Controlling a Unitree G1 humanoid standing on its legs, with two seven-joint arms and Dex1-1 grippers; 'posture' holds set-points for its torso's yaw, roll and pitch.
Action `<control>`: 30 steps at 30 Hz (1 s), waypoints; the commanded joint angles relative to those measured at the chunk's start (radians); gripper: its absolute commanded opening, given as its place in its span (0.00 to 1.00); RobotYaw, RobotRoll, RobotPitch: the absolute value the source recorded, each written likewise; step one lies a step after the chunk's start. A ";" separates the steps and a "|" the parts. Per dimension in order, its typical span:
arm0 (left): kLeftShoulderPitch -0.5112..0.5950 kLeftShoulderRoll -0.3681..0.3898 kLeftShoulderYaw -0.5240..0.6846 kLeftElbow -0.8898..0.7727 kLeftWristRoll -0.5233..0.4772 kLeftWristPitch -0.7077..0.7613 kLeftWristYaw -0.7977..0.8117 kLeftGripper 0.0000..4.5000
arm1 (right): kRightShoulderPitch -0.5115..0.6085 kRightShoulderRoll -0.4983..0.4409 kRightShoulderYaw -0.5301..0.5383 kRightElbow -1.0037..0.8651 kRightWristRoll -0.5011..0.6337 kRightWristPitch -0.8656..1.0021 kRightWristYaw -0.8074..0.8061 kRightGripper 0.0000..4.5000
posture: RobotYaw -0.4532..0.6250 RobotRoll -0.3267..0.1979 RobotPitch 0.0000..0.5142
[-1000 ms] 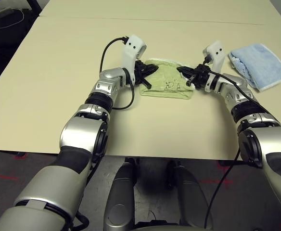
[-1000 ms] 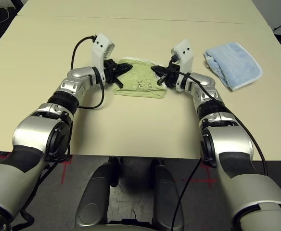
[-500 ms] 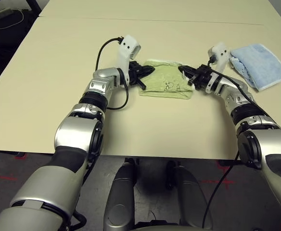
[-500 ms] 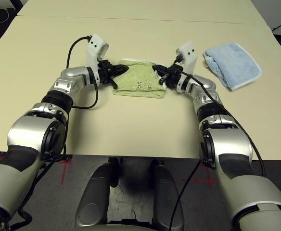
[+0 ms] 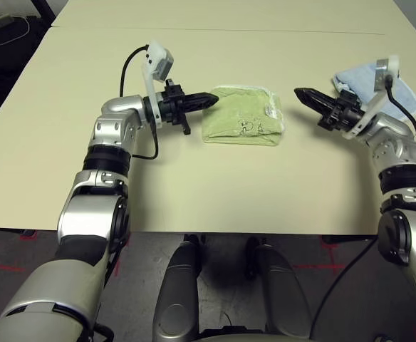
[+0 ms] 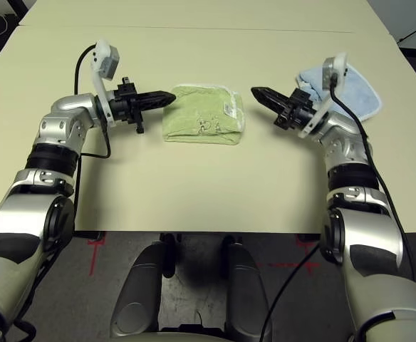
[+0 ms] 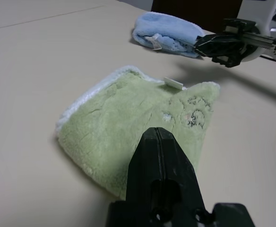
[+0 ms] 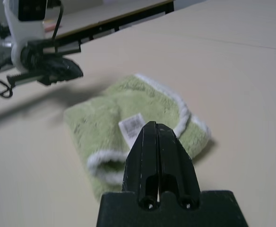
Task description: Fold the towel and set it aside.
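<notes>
The light green towel (image 5: 242, 124) lies folded into a small thick rectangle on the table, white edging and a small dark motif (image 7: 196, 112) showing, a white label (image 8: 132, 126) on top. My left gripper (image 5: 211, 100) is shut and empty, its tip just left of the towel's far left corner. My right gripper (image 5: 300, 93) is shut and empty too, held a short way to the right of the towel, clear of it. Both point inward at the towel from opposite sides.
A folded light blue towel (image 6: 356, 92) lies at the right behind my right wrist. The beige table (image 5: 208, 192) runs wide on all sides, with a seam (image 5: 265, 31) across the far part. Black cables loop off both wrists.
Both grippers have drawn back from the green towel, the left one leftward and the right one well to the right. The towel lies let go, folded, on the table.
</notes>
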 commanded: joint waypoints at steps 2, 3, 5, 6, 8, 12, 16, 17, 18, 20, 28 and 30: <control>0.056 0.014 -0.030 -0.036 0.021 -0.083 0.023 0.01 | 0.053 -0.024 0.014 -0.025 -0.008 -0.085 0.043 0.00 | 0.48 0.62 0.46; 0.064 0.019 -0.036 -0.034 0.029 -0.105 0.025 0.01 | 0.059 -0.029 0.019 -0.027 -0.013 -0.101 0.052 0.00 | 0.48 0.62 0.46; 0.076 0.029 -0.051 -0.027 0.045 -0.139 0.035 0.01 | 0.071 -0.037 0.034 -0.023 -0.027 -0.138 0.066 0.00 | 0.48 0.62 0.46; 0.078 0.031 -0.054 -0.023 0.049 -0.144 0.042 0.04 | 0.073 -0.039 0.036 -0.019 -0.030 -0.142 0.061 0.05 | 0.48 0.62 0.46; 0.080 0.038 -0.062 -0.014 0.053 -0.148 0.048 0.14 | 0.073 -0.046 0.046 -0.012 -0.035 -0.153 0.066 0.17 | 0.48 0.62 0.46; 0.081 0.049 -0.065 -0.016 0.043 -0.103 0.041 0.46 | 0.076 -0.064 0.072 -0.008 -0.050 -0.195 0.105 0.48 | 0.48 0.62 0.44; 0.068 0.070 -0.064 -0.014 0.037 -0.071 0.039 0.80 | 0.083 -0.096 0.106 0.013 -0.079 -0.270 0.158 0.82 | 0.49 0.62 0.44; 0.065 0.071 -0.061 -0.012 0.033 -0.064 0.040 0.88 | 0.082 -0.095 0.104 0.016 -0.073 -0.266 0.158 0.90 | 0.49 0.62 0.44; 0.062 0.072 -0.058 -0.012 0.028 -0.052 0.043 0.97 | 0.082 -0.095 0.102 0.018 -0.068 -0.261 0.158 0.98 | 0.49 0.62 0.44; 0.056 0.072 -0.051 -0.010 0.013 -0.011 0.040 1.00 | 0.082 -0.095 0.100 0.018 -0.064 -0.258 0.158 1.00 | 0.49 0.62 0.44; 0.047 0.063 -0.053 0.050 0.026 -0.095 0.043 1.00 | 0.083 -0.081 0.088 -0.004 -0.036 -0.214 0.124 1.00 | 0.48 0.62 0.45; 0.045 0.062 -0.065 0.076 0.042 -0.148 0.039 1.00 | 0.083 -0.082 0.090 -0.007 -0.034 -0.211 0.121 1.00 | 0.48 0.62 0.45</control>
